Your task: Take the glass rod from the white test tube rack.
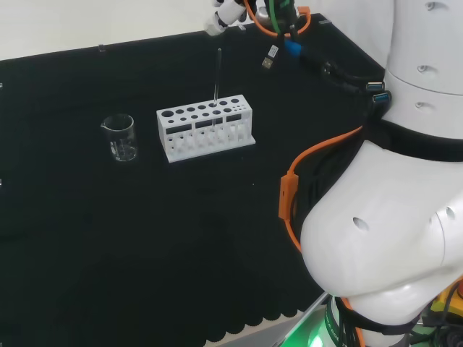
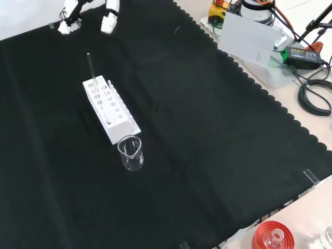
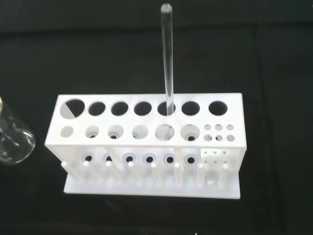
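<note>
Over black cloth [image 2: 207, 129], the hand [image 2: 109, 21] hangs seemingly open, empty.

White arm links [image 1: 391, 224], orange cable [image 1: 289, 195]

No legible text, label, number or sign anywhere. White test tube rack [image 3: 146, 142] plain, unmarked. Glass rod [image 3: 167, 63] plain. Beaker [image 1: 121, 137] shows no readable graduations. Black power brick [image 2: 300, 56] at front view's right carries label, print too small to read.
</note>
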Motion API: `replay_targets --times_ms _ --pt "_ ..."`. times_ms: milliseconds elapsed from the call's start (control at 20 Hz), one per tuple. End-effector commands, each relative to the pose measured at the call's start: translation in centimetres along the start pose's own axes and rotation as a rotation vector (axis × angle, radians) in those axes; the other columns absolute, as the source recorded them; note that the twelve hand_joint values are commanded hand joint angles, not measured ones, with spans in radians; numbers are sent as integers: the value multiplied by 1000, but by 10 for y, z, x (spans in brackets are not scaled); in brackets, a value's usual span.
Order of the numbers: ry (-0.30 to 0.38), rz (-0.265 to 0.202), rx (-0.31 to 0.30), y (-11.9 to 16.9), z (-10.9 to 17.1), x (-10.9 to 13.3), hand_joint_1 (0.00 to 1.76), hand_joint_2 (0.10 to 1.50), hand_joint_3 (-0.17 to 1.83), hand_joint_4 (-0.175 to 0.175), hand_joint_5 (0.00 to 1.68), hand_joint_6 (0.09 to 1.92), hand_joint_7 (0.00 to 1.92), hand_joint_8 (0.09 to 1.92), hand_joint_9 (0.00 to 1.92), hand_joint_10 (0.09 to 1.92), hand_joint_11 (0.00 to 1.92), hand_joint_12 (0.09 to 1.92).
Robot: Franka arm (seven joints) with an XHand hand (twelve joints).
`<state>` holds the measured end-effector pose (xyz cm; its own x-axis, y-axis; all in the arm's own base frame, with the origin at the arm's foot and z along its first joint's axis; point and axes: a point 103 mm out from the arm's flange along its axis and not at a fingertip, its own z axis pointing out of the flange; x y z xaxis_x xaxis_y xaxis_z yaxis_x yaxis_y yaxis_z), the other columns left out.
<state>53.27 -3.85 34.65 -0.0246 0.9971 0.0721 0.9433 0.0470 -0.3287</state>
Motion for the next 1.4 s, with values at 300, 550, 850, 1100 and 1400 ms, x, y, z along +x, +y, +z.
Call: replay_targets --times_ms 300,550,850,1100,1400 --pt "-16 -23 34 11 16 3 459 784 386 -20 320 87 346 805 541 875 545 1361" --pt "-14 -22 62 16 27 2 437 790 388 -17 325 87 338 808 542 876 545 1362" --pt "-27 -23 83 21 36 3 414 798 386 -13 330 87 329 814 541 877 545 1362" --pt "-45 -35 107 26 46 5 414 804 382 -11 350 87 359 830 550 882 550 1364" --pt "-51 -49 124 29 54 9 417 820 370 -10 357 97 375 837 576 876 587 1349"
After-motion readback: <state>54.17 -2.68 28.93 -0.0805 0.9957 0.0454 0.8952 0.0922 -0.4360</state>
